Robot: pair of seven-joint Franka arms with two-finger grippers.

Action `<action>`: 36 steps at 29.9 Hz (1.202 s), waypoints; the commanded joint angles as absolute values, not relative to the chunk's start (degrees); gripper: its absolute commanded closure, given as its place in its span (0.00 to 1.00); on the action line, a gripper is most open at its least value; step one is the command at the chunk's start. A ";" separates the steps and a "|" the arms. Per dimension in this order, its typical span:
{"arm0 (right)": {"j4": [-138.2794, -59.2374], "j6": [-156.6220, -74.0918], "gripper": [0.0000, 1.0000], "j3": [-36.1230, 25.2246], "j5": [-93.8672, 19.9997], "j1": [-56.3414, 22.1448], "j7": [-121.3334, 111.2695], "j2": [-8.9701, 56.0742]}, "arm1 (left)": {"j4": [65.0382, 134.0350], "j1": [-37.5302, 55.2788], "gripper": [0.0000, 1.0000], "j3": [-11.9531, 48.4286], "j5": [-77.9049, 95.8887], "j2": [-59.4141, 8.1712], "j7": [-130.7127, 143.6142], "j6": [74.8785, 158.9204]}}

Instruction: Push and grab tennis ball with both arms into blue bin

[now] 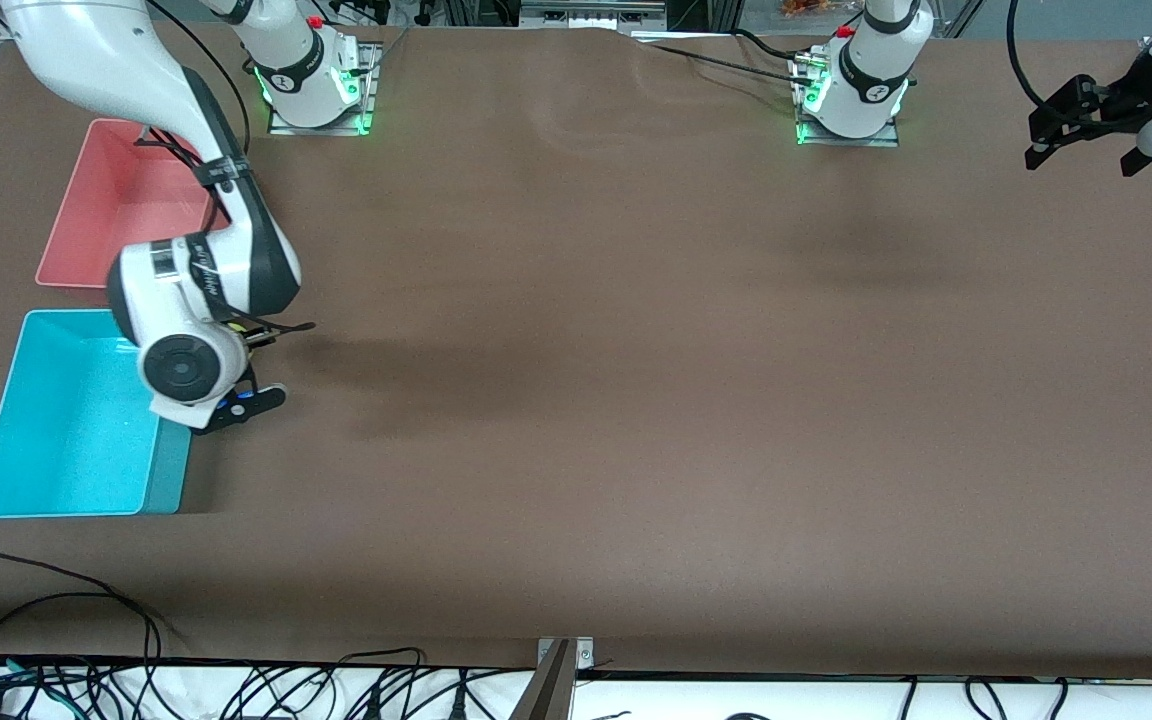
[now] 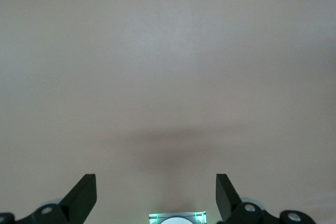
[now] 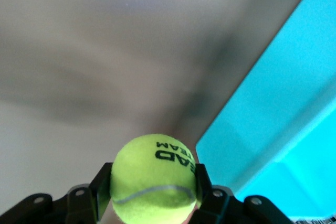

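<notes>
Tennis ball [image 3: 154, 177] (fuzzy, round) in right end effector [image 3: 152, 188]

The tennis ball [image 3: 154, 178] carries black print reading "HEAD", seen upside down in the right wrist view, with a smaller line just above it reading "TEAM". No other text is legible anywhere.

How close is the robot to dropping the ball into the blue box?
Grabbing looks done: the right gripper is shut on the tennis ball, up in the air beside the blue bin. The bin shows no ball inside, so carrying it over and letting go is left. The left gripper waits, open, at its end of the table.
</notes>
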State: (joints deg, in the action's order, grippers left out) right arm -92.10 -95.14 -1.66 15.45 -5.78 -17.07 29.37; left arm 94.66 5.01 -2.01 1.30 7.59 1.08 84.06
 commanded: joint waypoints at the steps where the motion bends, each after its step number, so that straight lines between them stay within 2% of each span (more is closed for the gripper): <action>1: -91.23 -94.39 0.77 -1.41 13.01 1.39 -26.44 29.62 | 91.93 5.71 0.00 -1.76 2.64 2.90 6.49 86.91; 9: -91.23 -95.27 0.76 -1.32 9.15 8.87 -36.64 30.58 | 91.85 5.98 0.00 -1.58 2.37 2.64 9.84 88.59; 21: -91.32 -101.34 0.75 -1.32 6.86 11.07 -39.64 34.62 | 90.70 5.54 0.00 -1.76 2.37 2.46 9.49 88.33; 25: -91.32 -101.34 0.65 -1.32 6.15 11.60 -39.99 35.51 | 90.70 5.71 0.00 -1.76 2.29 2.29 9.06 88.15; 26: -91.32 -101.34 0.55 -1.32 6.15 11.69 -39.99 35.68 | 90.62 5.63 0.00 -1.76 2.29 2.29 8.36 88.15; 27: -91.32 -101.34 0.28 -1.32 6.15 11.69 -39.99 35.86 | 90.62 5.45 0.00 -1.84 2.29 2.37 6.78 88.15; 28: -91.32 -101.34 0.10 -1.32 6.15 11.69 -39.73 35.86 | 90.62 5.36 0.00 -2.02 2.37 2.37 5.11 88.15; 29: -91.32 -101.34 0.00 -1.32 6.15 11.69 -39.73 35.86 | 90.62 5.27 0.00 -2.11 2.55 2.29 3.62 88.15; 36: -91.23 -100.63 0.00 -1.32 6.15 11.60 -39.38 35.42 | 90.70 5.19 0.00 -2.20 2.46 2.29 2.90 88.15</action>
State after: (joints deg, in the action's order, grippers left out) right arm -91.99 -101.47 -1.94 7.36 10.93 -38.51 35.82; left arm 92.34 5.54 -2.06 1.58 3.06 4.96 89.18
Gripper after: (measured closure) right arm 0.057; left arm 0.000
